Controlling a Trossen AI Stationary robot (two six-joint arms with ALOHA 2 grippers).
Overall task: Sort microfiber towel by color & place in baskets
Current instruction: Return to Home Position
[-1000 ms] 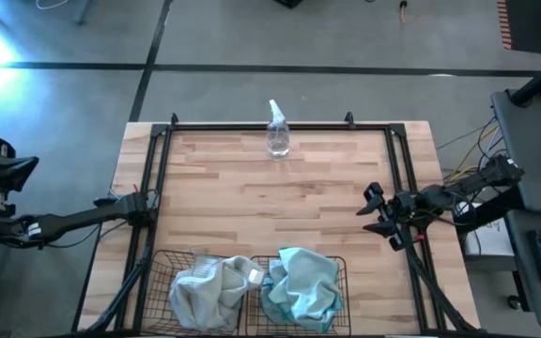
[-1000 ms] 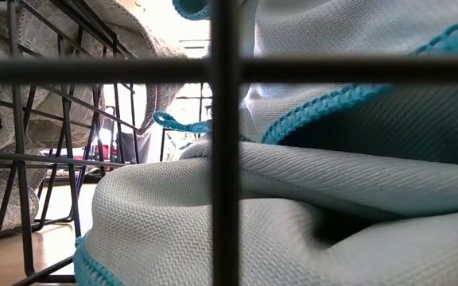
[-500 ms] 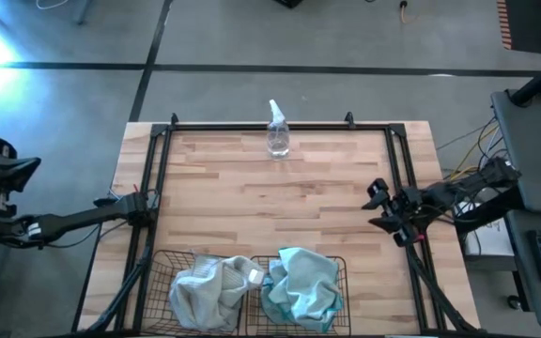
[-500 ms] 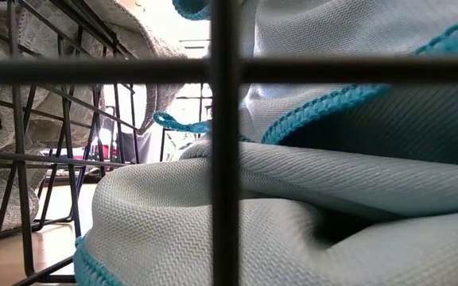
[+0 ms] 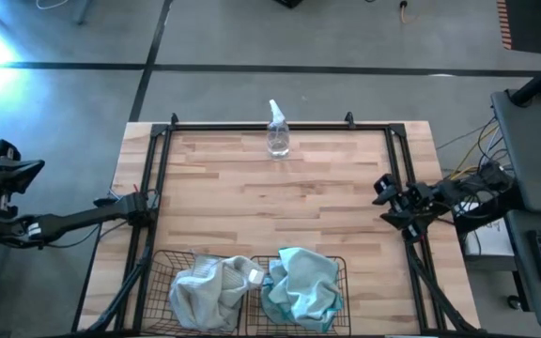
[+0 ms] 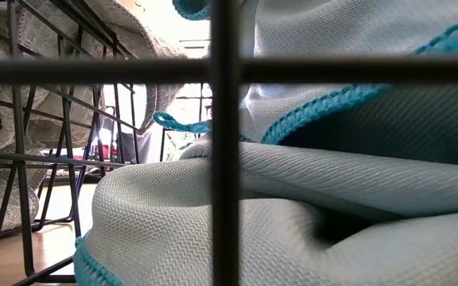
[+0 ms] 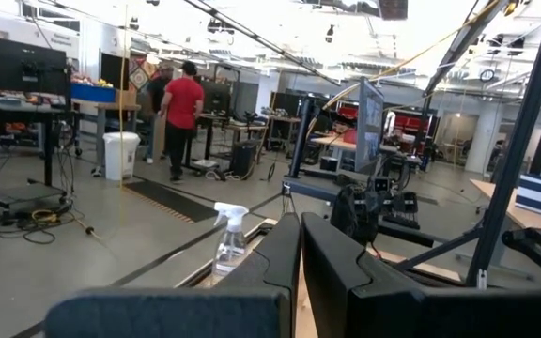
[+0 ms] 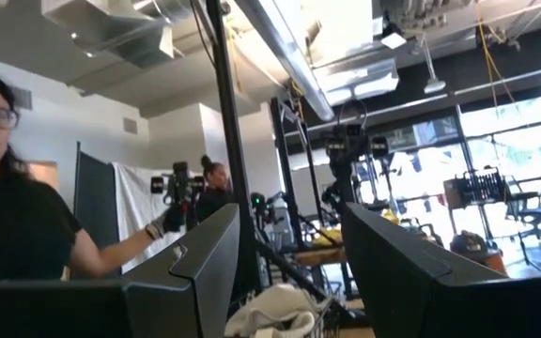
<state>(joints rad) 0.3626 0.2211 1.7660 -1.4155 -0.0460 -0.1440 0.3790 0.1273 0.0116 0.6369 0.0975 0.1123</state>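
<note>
Mesh of the left basket (image 5: 162, 272) holds the grey microfiber towel (image 5: 207, 286) in a bunched heap. The right basket (image 5: 342, 272), just beside it, holds the blue microfiber towel (image 5: 299, 284), crumpled. Both stand at the near edge of the counter (image 5: 252, 197). From above, the picture's lower border cuts off their near sides, and how many cloths make up each heap cannot be told. The low view is almost wholly blocked by blue-hemmed cloth pressed against basket wire, with grey folds behind mesh at one side.

A clear spray bottle (image 5: 277, 133) stands upright at the far edge, well apart from both.

The right hand (image 5: 384, 201) hovers over the counter's right rail, empty, its fingers (image 8: 205, 263) partly open. The left hand (image 5: 15, 161) hangs off the counter, far beyond its left side; its fingers (image 7: 275, 272) are drawn together with only a slit between, gripping nothing.

A person in a black top (image 8: 17, 235) shows in the room beyond, partly cut off.
</note>
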